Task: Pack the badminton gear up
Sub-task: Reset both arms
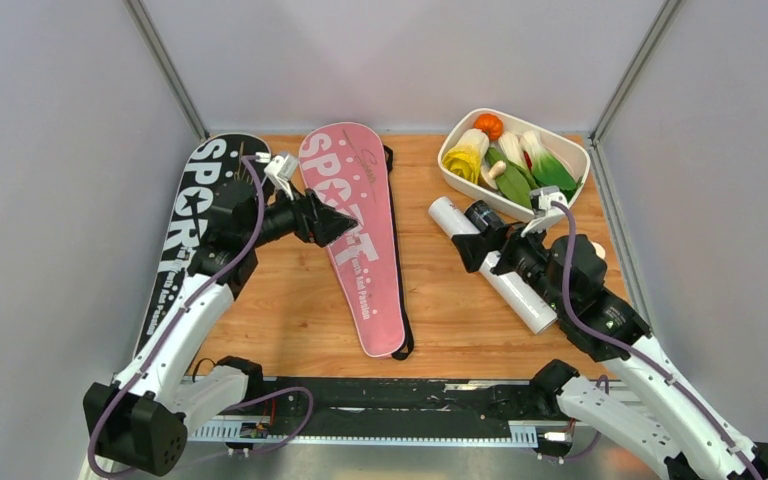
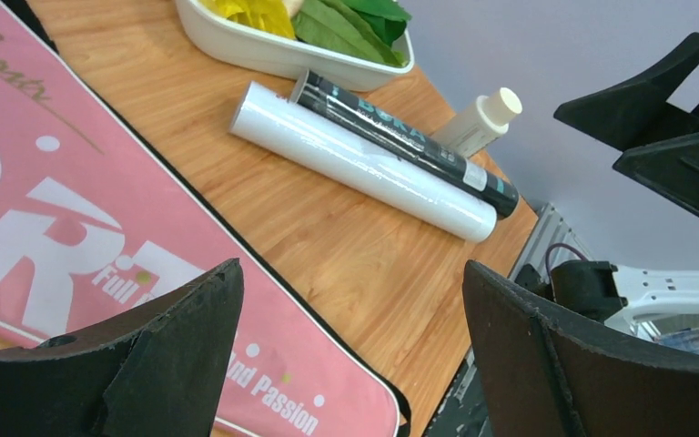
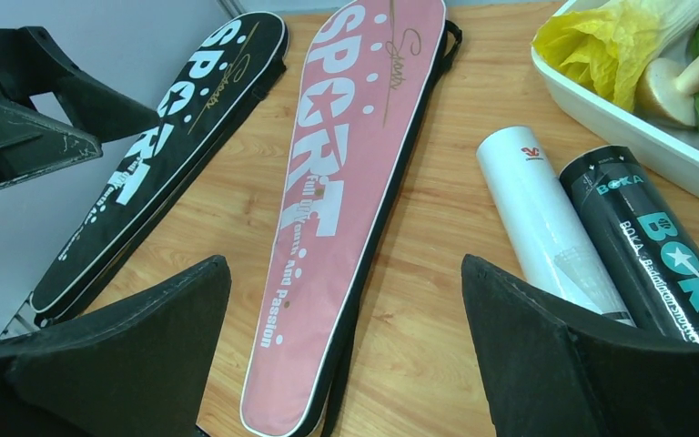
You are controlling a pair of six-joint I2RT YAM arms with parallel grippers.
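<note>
- From the top camera you see the black cover [image 1: 192, 215] lying along the left edge of the wooden surface [image 1: 460, 300], with the pink cover [image 1: 360, 240] just right of it, both running near to far.
- You have the left end effector [image 1: 335, 222] hovering over the pink cover, its jaws spread and holding nothing.
- On the right, the white tube [image 1: 495, 268] lies diagonally, with the right end effector [image 1: 475, 245] above its far half, jaws spread wide and empty. The black tube [image 1: 482, 216] is mostly hidden by that arm.
- The white bowl [image 1: 513, 150] of toy vegetables sits at the far right.
- In the left wrist view your spread fingers [image 2: 164, 364] frame the pink cover, and beyond it the white tube and black tube lie side by side, touching, near the bowl; a small white bottle [image 2: 481, 118] stands past them.
- In the right wrist view your spread fingers [image 3: 564, 364] frame both covers on the left and both tubes on the right.
</note>
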